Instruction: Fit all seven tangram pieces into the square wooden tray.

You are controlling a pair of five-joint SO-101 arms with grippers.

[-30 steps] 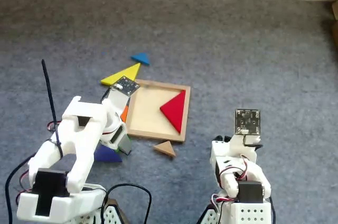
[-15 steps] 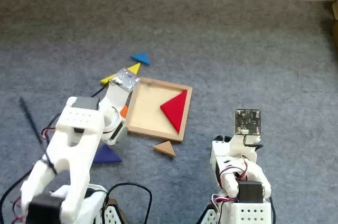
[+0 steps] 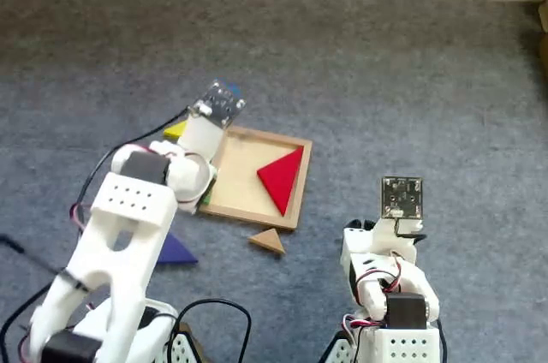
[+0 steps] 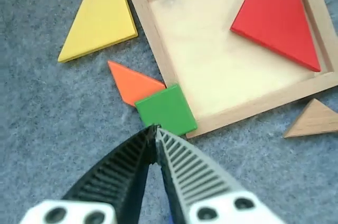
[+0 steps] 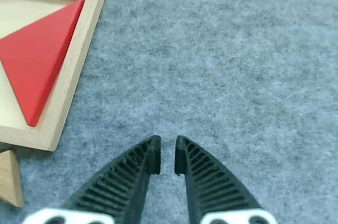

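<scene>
The square wooden tray [image 4: 159,60] holds a red triangle [image 4: 277,20]. A green square [image 4: 166,110] lies at the tray's near corner, partly over the rim. My left gripper [image 4: 155,130] is shut, its tips touching that square's corner. Beside the square lie an orange parallelogram [image 4: 132,82] and a yellow triangle [image 4: 100,18], both on the carpet. In the high view my left arm [image 3: 141,200] covers the tray's [image 3: 257,217] left edge. My right gripper [image 5: 166,156] hovers over bare carpet beside the tray [image 5: 68,97], fingers slightly open and holding nothing.
A tan triangle [image 3: 268,241] lies on the carpet just in front of the tray. A dark blue triangle [image 3: 175,249] sits by my left arm's base. A small blue piece [image 3: 229,87] peeks out beyond the left wrist. Grey carpet spreads to the right and far side.
My left arm has swung away from its base toward the tray's left side, and the green square has gone with its tips up to the tray's corner. The right arm has not moved.
</scene>
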